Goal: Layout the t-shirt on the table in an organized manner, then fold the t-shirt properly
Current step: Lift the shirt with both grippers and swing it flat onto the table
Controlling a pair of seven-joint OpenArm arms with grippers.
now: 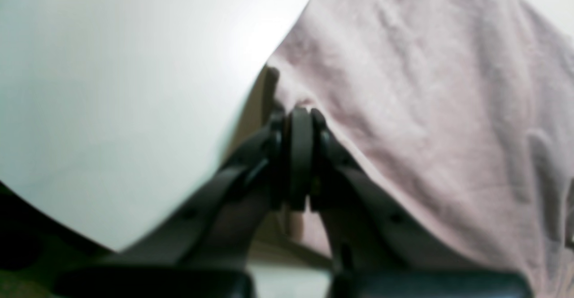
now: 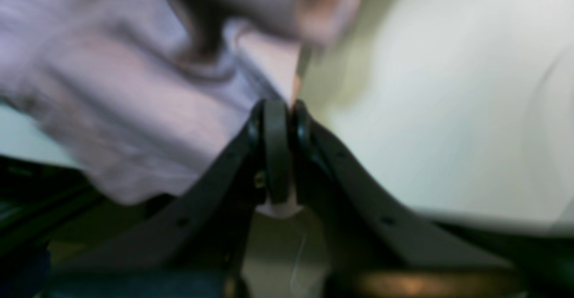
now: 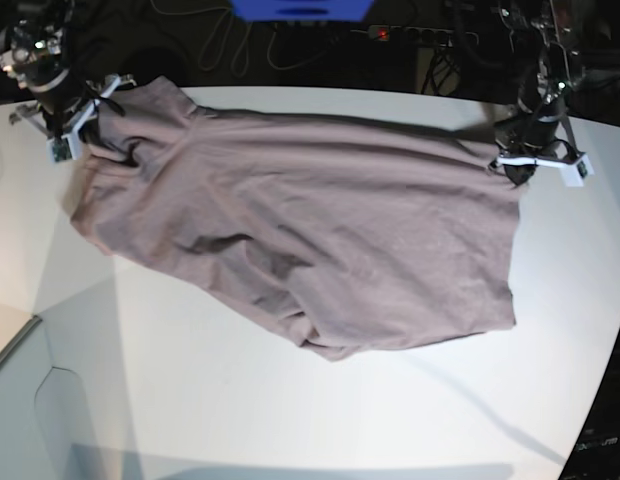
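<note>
The mauve t-shirt lies spread and wrinkled across the white table, with a bunched fold at its near edge. It is drawn between the two arms. At the far left of the base view, my right gripper is shut on a corner of the shirt. Up close, the right gripper pinches blurred cloth above the table. On the right, my left gripper is shut on the shirt's edge. In the left wrist view this gripper clamps the t-shirt by the table.
Beyond the table's curved far edge there is dark floor with cables, a power strip and a blue object. A panel seam crosses the table's near left corner. Bare white tabletop stretches in front of the shirt.
</note>
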